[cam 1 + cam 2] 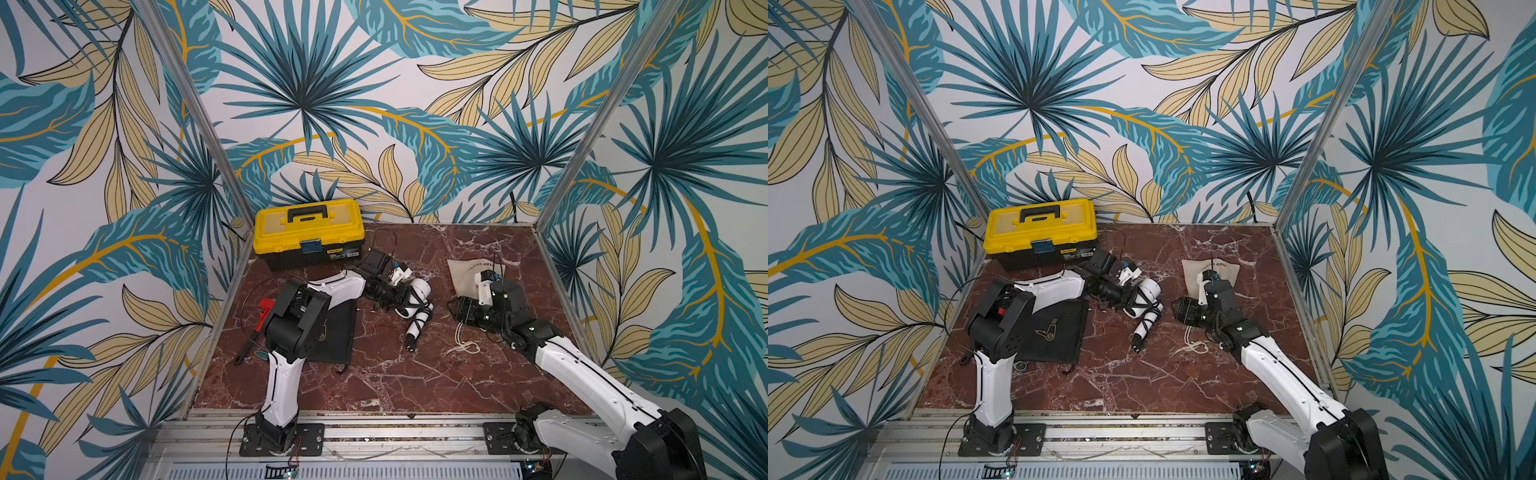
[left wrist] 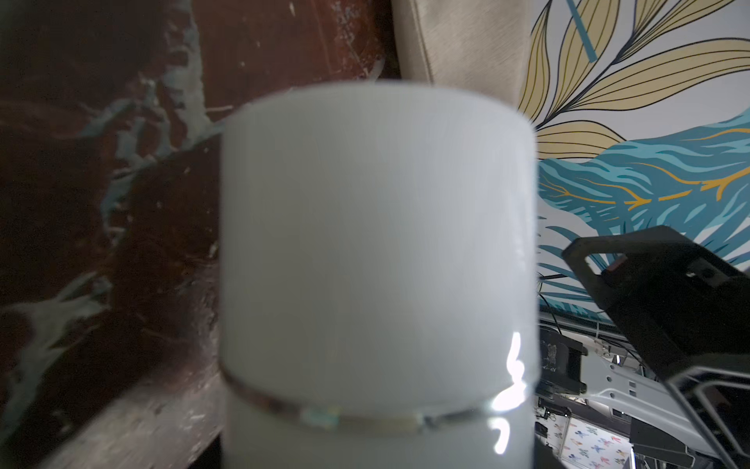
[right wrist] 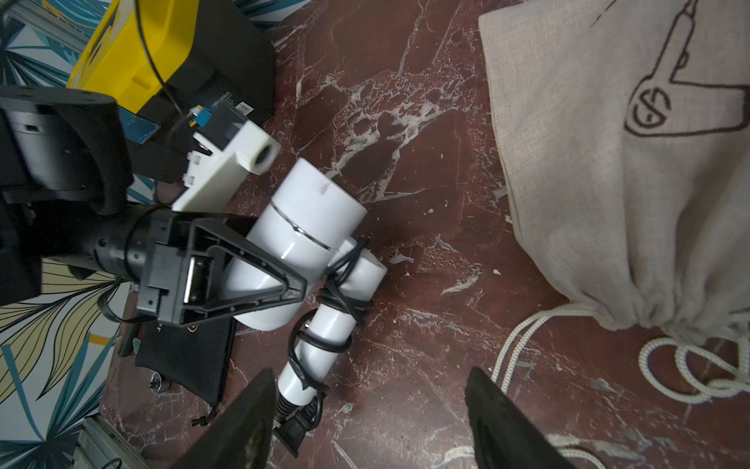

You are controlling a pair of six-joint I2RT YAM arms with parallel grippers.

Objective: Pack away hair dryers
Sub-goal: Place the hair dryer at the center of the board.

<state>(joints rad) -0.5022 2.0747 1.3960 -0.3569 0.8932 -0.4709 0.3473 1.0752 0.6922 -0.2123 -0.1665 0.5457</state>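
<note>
Nearest you, the black pouch (image 1: 1059, 332) lies flat on the worktop (image 1: 415, 382), on the left-arm side of the white hair dryer (image 3: 320, 203) and a little nearer than it. Your right jaws hang apart and empty beside the beige pouch's drawstring (image 3: 296, 426), over bare worktop.

The dryer lies on its side mid-worktop, with its black cord (image 3: 337, 308) wound round the handle. Your left jaws straddle its barrel and look clamped on it, though the far one is hidden.

Beyond the dryer, on the right-arm side, sits the beige pouch (image 3: 608, 182) with its mouth gathered and its drawstring (image 3: 690, 365) trailing nearer. Farthest, behind the dryer, stands the shut yellow toolbox (image 1: 307, 228). No pink dryer shows.

I judge the step to be setting the dryer down and letting go. Lower it slowly and level so the handle doesn't swing. Watch the cord loops and plug, which could snag. Have the dryer resting on the worktop before you open your left jaws.
</note>
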